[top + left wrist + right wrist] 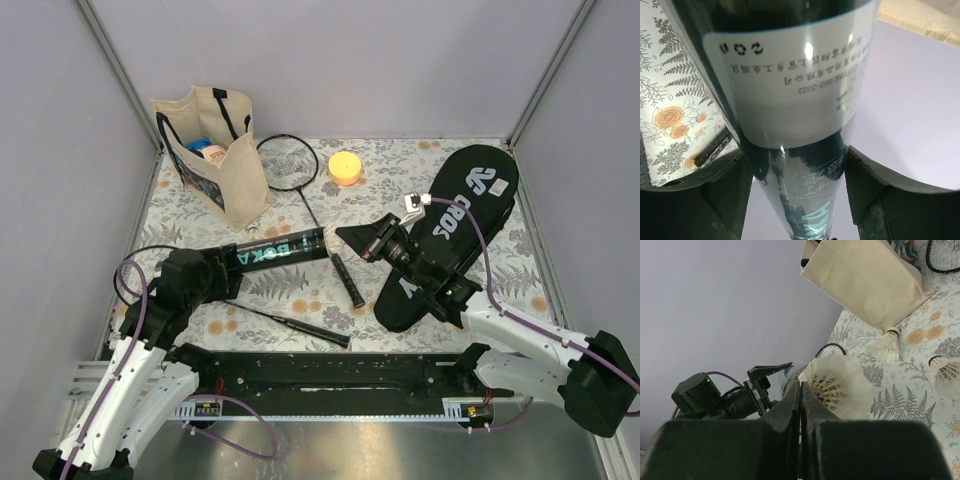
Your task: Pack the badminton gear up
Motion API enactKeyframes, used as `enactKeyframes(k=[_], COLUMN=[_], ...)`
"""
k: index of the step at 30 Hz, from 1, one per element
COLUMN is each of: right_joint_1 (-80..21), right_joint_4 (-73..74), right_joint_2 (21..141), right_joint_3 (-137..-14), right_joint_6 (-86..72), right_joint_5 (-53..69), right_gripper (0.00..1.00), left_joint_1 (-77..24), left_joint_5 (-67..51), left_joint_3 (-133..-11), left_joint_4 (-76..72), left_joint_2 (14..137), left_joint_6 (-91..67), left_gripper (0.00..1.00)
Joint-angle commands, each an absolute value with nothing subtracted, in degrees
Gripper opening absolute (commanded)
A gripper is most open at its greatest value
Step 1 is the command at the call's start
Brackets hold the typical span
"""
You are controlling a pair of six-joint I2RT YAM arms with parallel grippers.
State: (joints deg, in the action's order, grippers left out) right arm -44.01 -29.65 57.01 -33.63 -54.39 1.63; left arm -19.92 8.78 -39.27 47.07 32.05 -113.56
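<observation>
My left gripper [222, 268] is shut on the long black lettered tube [280, 250], which is held up above the table; in the left wrist view the tube [790, 100] fills the gap between both fingers [725, 192]. My right gripper [345, 236] is shut on the feather rim of a white shuttlecock [840, 385], held at the tube's right end. Two more shuttlecocks [887, 347] [945, 376] lie by the tote bag. One racket [290, 162] lies behind the tube, and a second racket's handle [325, 335] lies in front. The black cover [455, 225] lies under the right arm.
The beige tote bag [215, 150] stands at the back left, with items inside. An orange round object [345, 167] sits at the back centre. Grey walls close in the table on three sides. The first racket's handle [348, 282] lies between tube and cover.
</observation>
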Motion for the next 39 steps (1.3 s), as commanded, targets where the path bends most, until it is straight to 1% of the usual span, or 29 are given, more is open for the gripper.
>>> enactKeyframes(k=[1, 8, 15, 17, 22, 26, 29, 34, 39], right_joint_1=[-46.31, -50.36, -51.33, -51.33, -51.33, -51.33, -51.24, -51.33, -51.24], right_joint_4=[-37.52, -40.95, -43.68, -42.9, -35.53, -27.35, -25.32, -23.39, -20.83], right_joint_2=[61.86, 68.63, 71.63, 70.76, 64.88, 59.87, 56.87, 55.2, 57.12], right_joint_3=[-34.71, -36.56, -37.09, -36.74, -36.73, -37.79, -36.22, -34.1, -33.14], right_joint_6=[-56.24, -59.58, -61.7, -61.44, -56.79, -53.44, -53.52, -53.79, -53.44], right_joint_5=[-0.71, -0.18, 2.11, 1.76, -1.3, -2.9, -4.04, -7.02, -12.82], right_gripper=[0.0, 0.0, 0.0, 0.06, 0.32, 0.46, 0.52, 0.6, 0.6], left_joint_1=[-19.95, -19.95, -19.95, -20.04, -20.04, -20.04, -20.04, -20.04, -20.04], left_joint_5=[6.77, 6.94, 7.38, 8.26, 11.33, 13.7, 15.81, 19.33, 24.78], left_joint_3=[-40.43, -40.17, -39.73, -39.38, -38.5, -38.14, -38.14, -39.19, -42.1], left_joint_4=[41.13, 40.25, 39.81, 39.99, 41.22, 42.27, 43.06, 44.82, 48.42], left_joint_2=[32.08, 31.55, 31.55, 31.29, 30.24, 29.27, 28.65, 27.86, 25.84], left_joint_6=[-118.39, -118.56, -118.21, -118.04, -118.04, -117.42, -116.63, -115.58, -113.38], left_gripper=[0.39, 0.38, 0.38, 0.38, 0.38, 0.38, 0.38, 0.38, 0.38])
